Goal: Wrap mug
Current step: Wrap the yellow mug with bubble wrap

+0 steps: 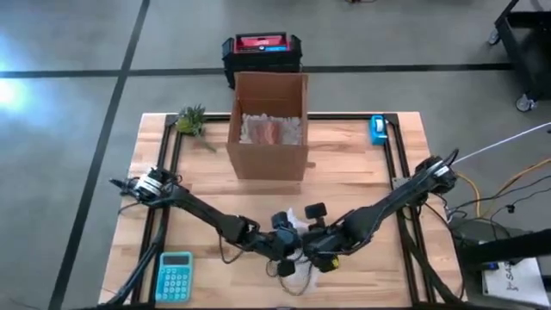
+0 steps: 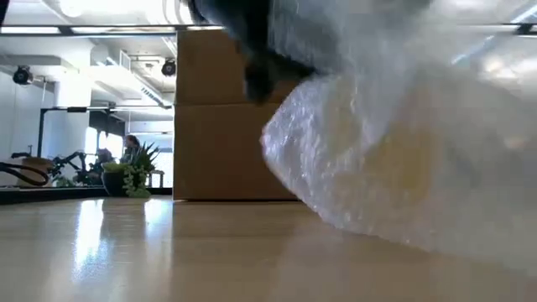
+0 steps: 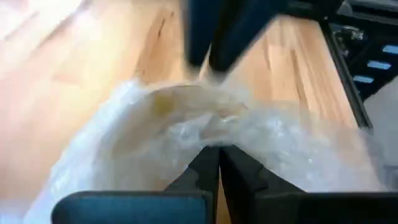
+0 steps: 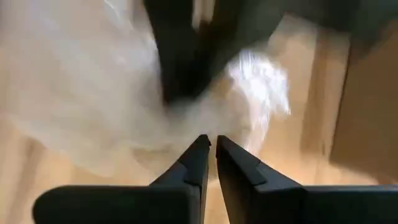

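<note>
Both jaws pinch bubble wrap [image 3: 261,134] over wooden table [image 1: 353,164].

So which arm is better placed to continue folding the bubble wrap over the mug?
Probably left: the left gripper is shut on the bubble wrap edge. The right gripper looks shut beside it.

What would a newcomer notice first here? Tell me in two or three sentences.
First, the two tools meeting at the table's near edge: the left tool and the right tool both look pinched shut on a crumpled bubble wrap bundle, through which something pale yellow shows. Behind them, an open cardboard box with packing inside stands at the far middle of the table. A teal calculator lies at the near left corner.
</note>
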